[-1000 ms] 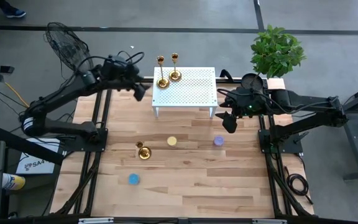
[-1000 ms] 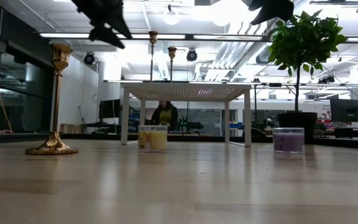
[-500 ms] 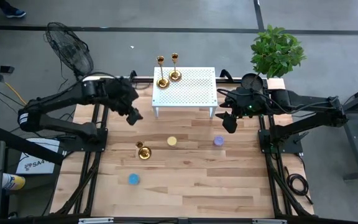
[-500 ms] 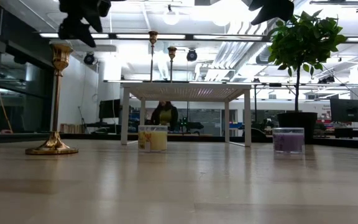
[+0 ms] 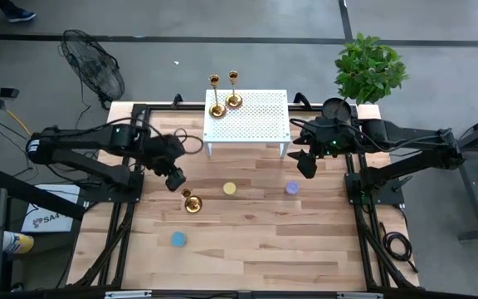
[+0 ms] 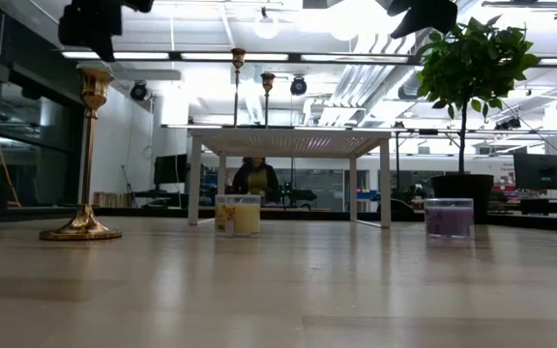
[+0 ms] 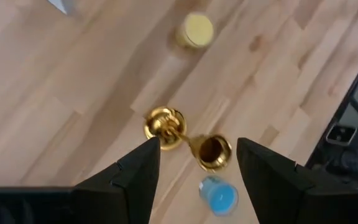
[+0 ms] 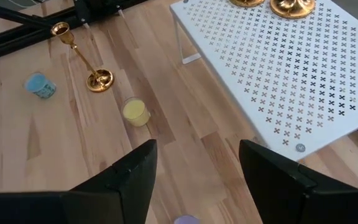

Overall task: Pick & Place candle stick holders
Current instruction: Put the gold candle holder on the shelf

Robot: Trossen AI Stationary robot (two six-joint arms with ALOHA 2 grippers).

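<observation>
While two gold candle stick holders [image 5: 225, 100] already stand on the white table [image 5: 256, 120], the left gripper [image 5: 175, 178] hangs open above the third holder [image 5: 191, 202] to grab it, and the right gripper [image 5: 306, 164] waits open.

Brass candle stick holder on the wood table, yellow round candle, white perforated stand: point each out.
Brass candle stick holder on the wood table [image 5: 192, 203]: high view, round base.
Yellow round candle [image 5: 229, 188]: high view, top face.
White perforated stand [image 5: 256, 124]: high view, bare top.
</observation>
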